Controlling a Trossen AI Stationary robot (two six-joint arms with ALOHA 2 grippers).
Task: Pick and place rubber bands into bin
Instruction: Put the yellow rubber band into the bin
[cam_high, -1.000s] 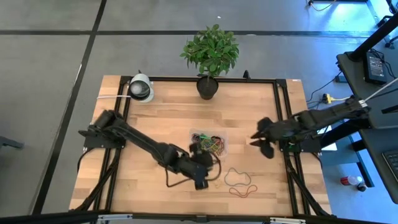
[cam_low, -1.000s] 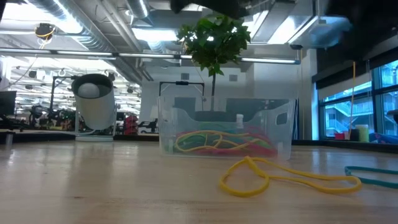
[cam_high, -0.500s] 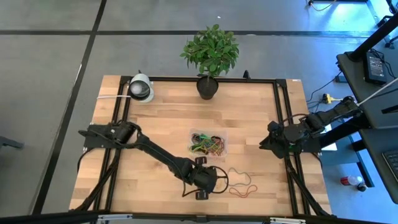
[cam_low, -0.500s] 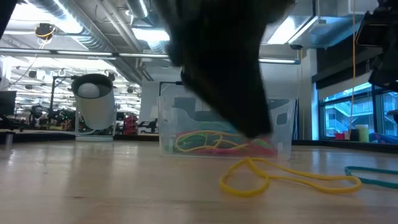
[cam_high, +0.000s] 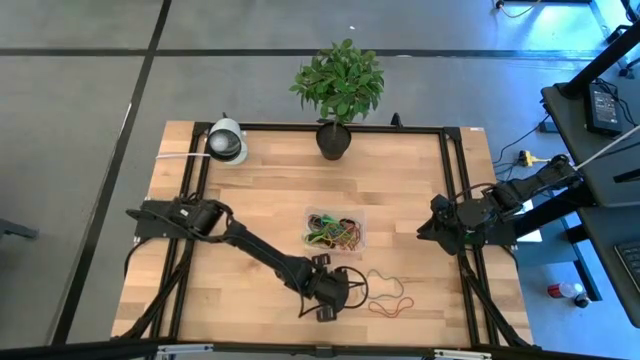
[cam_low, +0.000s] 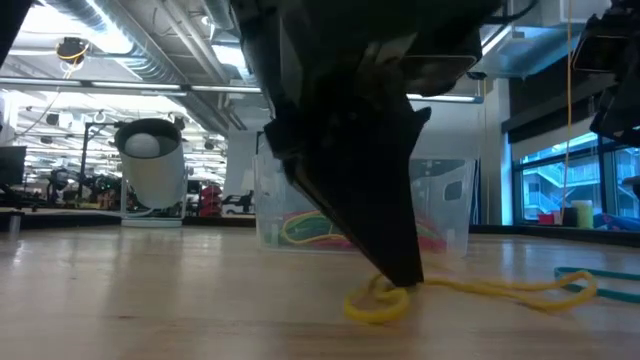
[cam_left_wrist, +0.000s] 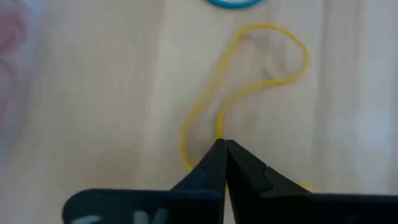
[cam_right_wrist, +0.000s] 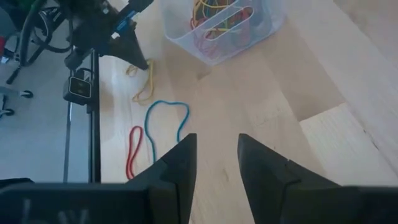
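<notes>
My left tool (cam_left_wrist: 221, 147) pinches the thin yellow rubber band (cam_left_wrist: 249, 87) on the wooden counter (cam_high: 250, 200). The clear plastic bin (cam_high: 335, 230) holds many; 3 remain outside. My right tool (cam_right_wrist: 214, 152) waits spread.

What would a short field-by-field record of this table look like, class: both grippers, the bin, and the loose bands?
left gripper: down at the table's front, shut on the yellow band
right gripper: open, waiting at the table's right edge, holding nothing
bin: clear tray at table centre, many coloured bands inside
loose bands: yellow, blue band and red band, all on the wood in front of the bin
background: plant pot at the far edge
</notes>
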